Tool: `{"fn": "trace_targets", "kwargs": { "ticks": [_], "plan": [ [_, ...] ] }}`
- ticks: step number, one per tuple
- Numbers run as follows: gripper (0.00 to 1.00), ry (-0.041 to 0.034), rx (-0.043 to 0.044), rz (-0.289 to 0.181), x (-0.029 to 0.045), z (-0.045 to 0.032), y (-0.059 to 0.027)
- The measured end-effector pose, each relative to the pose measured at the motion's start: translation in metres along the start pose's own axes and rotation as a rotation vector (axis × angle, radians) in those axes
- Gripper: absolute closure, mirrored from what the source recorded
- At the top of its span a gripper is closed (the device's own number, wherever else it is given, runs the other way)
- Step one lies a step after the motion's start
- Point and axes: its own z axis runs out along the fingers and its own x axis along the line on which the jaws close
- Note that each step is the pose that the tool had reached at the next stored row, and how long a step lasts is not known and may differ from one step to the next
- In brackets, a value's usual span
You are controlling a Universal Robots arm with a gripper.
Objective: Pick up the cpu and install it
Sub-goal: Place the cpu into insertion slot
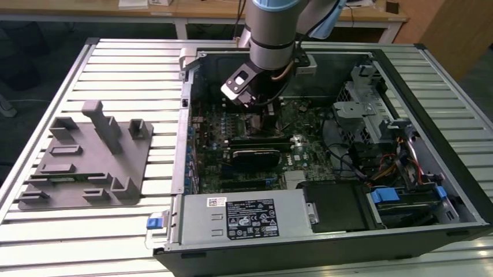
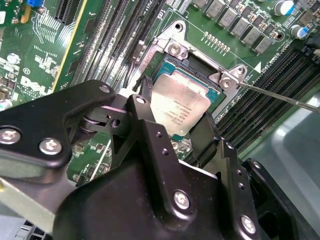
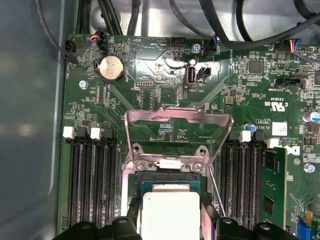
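Our end effector (image 2: 175, 115) grips the cpu (image 2: 181, 97) by two edges at the open socket (image 2: 197, 64), upper centre in the exterior view. We fear a tilted or offset seating could bend socket pins.

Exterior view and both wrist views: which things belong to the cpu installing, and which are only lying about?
Belong to the job:
- cpu
- tool, close at the cpu
- raised socket frame

Only lying about:
- grey fixture plate
- power supply
- coin battery
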Motion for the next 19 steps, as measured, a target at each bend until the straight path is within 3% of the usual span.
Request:
{"fn": "trace_targets", "kwargs": {
  "ticks": [19],
  "plan": [
    [0.45, 0.0023, 0.0002, 0.011, 0.0005, 0.0055, -0.0001]
  ]
}}
